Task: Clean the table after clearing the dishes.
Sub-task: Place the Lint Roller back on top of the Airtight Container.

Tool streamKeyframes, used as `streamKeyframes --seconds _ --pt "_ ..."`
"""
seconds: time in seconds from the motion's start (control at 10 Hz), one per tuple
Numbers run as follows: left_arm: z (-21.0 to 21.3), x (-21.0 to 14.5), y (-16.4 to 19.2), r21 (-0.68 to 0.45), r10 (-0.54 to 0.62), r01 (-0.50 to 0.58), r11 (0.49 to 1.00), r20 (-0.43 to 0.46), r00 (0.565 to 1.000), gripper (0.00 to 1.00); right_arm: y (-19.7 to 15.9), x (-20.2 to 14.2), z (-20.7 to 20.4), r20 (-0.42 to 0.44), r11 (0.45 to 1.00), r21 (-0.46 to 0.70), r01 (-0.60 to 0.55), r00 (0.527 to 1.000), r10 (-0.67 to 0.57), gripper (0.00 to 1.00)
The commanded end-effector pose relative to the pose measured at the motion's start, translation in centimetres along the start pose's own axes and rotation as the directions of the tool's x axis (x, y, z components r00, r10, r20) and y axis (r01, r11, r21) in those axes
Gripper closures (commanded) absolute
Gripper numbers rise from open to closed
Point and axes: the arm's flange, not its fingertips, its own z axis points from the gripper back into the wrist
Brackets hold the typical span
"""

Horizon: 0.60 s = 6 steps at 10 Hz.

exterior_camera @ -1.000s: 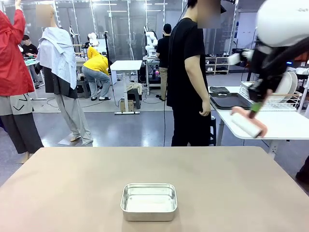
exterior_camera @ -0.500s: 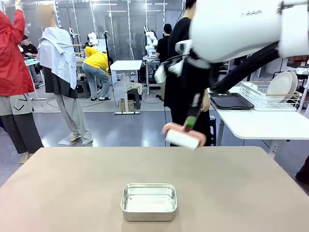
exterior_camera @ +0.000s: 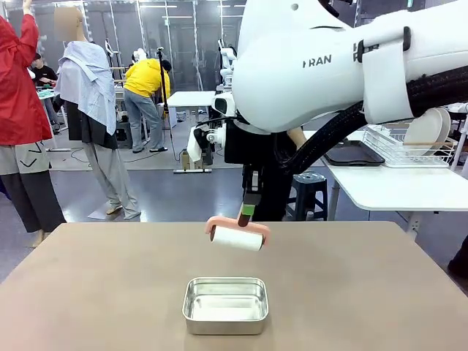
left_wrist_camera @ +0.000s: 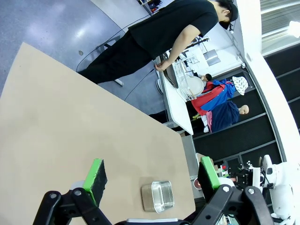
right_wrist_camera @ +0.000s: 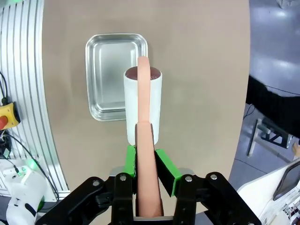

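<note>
Table (exterior_camera: 88,285) spans the lower frame; right gripper (right_wrist_camera: 149,165), clamped on the lint roller's (exterior_camera: 237,238) pink handle, should lower it flat, avoiding the steel pan (exterior_camera: 225,304). Left gripper (left_wrist_camera: 152,176) gapes empty.

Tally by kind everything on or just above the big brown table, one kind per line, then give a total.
Steel pan: 1
Lint roller, held above the table in the right gripper: 1
Total: 2
</note>
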Motion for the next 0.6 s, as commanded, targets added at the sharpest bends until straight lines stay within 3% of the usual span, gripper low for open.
streamKeyframes --seconds 0.0,0.3,0.5 --pt "0.4 0.1 -0.2 0.003 0.012 -0.012 1.000 -0.014 1.000 0.00 0.1 -0.6 0.8 0.001 1.000 0.009 0.026 1.000 -0.026 0.77" --pt "0.4 0.1 -0.2 0.003 0.012 -0.012 1.000 -0.014 1.000 0.00 -0.2 -0.5 0.3 -0.004 1.000 0.001 0.013 1.000 -0.013 0.77" --pt "0.4 0.1 -0.2 0.003 0.012 -0.012 1.000 -0.014 1.000 0.00 -1.6 1.8 -2.7 -0.025 0.995 0.082 -0.053 0.998 0.055 0.77"
